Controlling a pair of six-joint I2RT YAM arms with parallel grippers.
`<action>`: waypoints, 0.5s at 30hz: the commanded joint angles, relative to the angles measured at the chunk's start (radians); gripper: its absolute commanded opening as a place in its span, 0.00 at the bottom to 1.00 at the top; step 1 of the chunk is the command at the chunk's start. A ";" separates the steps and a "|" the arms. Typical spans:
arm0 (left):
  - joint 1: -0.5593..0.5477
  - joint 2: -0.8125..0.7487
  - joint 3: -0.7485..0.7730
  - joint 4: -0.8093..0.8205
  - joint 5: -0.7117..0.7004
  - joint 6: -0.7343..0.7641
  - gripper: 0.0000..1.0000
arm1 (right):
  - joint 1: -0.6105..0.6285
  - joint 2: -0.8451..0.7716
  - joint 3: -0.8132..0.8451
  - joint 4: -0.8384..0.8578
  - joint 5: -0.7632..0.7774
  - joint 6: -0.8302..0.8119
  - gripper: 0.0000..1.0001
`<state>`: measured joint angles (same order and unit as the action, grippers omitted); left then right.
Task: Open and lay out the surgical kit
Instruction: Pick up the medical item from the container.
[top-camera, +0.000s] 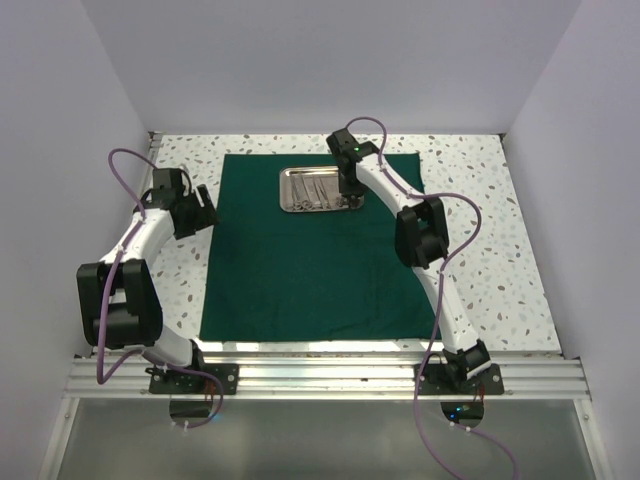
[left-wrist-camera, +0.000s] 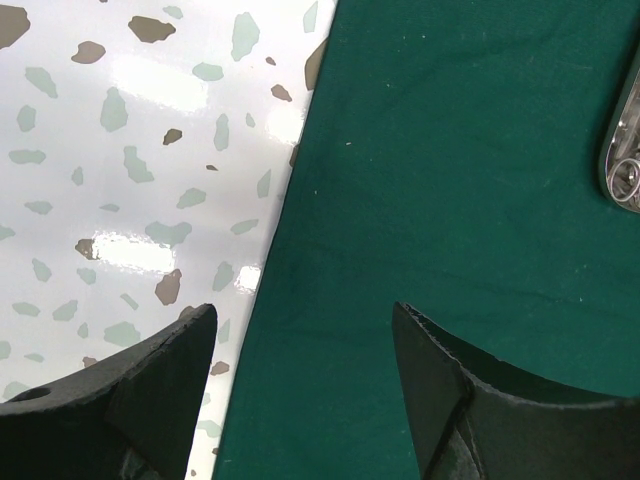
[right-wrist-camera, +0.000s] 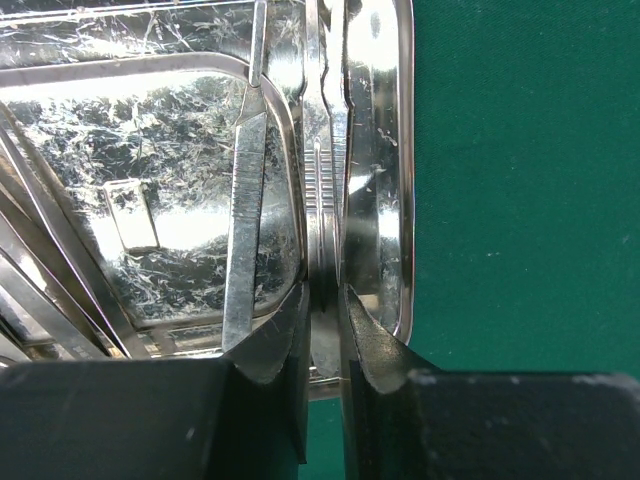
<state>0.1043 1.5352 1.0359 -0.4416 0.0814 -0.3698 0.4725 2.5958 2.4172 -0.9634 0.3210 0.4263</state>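
Note:
The dark green cloth (top-camera: 310, 270) lies spread flat on the table. On its far part stands the shiny steel tray (top-camera: 284, 190), with slim silver instruments in it. My right gripper (top-camera: 348, 190) reaches into the tray's right side. In the right wrist view the right gripper (right-wrist-camera: 325, 310) is shut on a slim ridged silver instrument (right-wrist-camera: 322, 200) that lies along the tray's rim (right-wrist-camera: 395, 150). A flat silver instrument (right-wrist-camera: 245, 230) lies just left of it. My left gripper (top-camera: 207, 212) hovers open over the cloth's left edge (left-wrist-camera: 450, 180), with nothing between its fingers (left-wrist-camera: 430, 350).
The speckled tabletop (top-camera: 500, 260) shows on both sides of the cloth. White walls close in the left, right and far sides. A corner of the tray (left-wrist-camera: 625, 150) shows at the right edge of the left wrist view.

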 joint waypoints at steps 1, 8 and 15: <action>0.008 -0.041 0.001 0.003 0.004 0.026 0.74 | -0.006 0.032 -0.004 -0.094 -0.023 0.000 0.00; 0.008 -0.061 -0.017 0.021 0.035 0.006 0.74 | -0.006 -0.098 0.030 -0.089 -0.020 0.009 0.00; 0.008 -0.086 -0.030 0.049 0.075 -0.017 0.74 | -0.006 -0.235 -0.079 -0.058 -0.011 0.012 0.00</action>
<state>0.1043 1.4998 1.0153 -0.4339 0.1192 -0.3759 0.4702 2.4954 2.3569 -1.0195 0.3138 0.4305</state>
